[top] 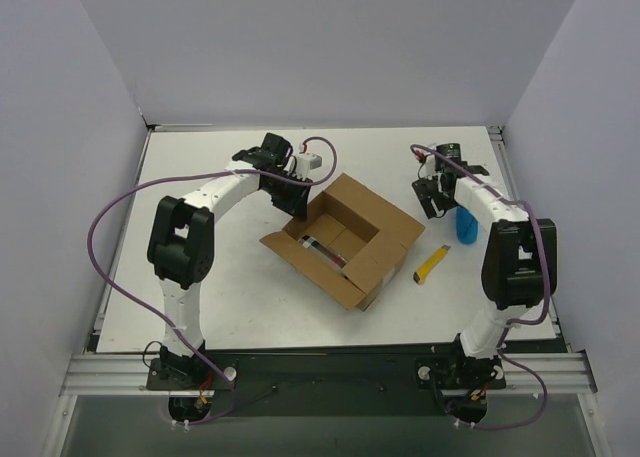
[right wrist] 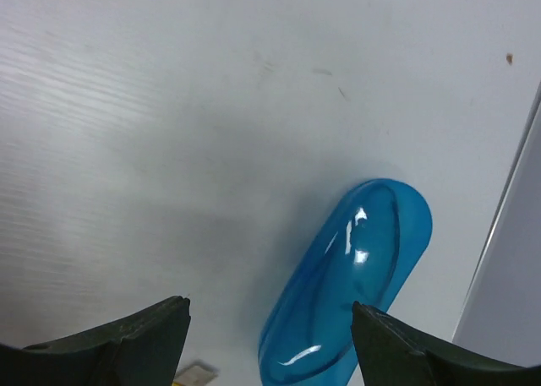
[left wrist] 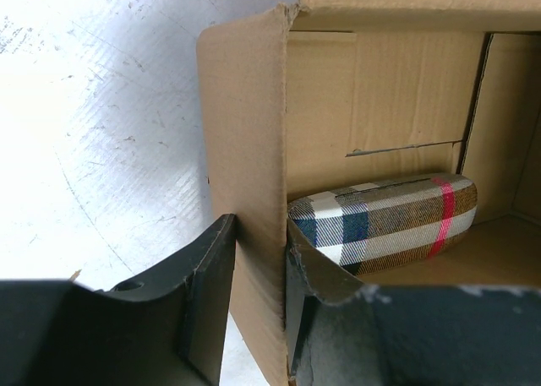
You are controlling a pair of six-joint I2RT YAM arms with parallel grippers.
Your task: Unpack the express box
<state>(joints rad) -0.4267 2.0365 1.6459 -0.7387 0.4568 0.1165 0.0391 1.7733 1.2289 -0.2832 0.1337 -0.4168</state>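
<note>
Express box open, wall pinched by left hand; right hand spread wide, well apart, over blue case

Brown express box, upright, flaps open (sitting askew)

The left arm bows outward and reaches ahead. The left gripper is tipped down, jaws pinched on a wall of the express box between them. The right arm bows outward and reaches ahead, and the right gripper points down, jaws wide apart.
</note>
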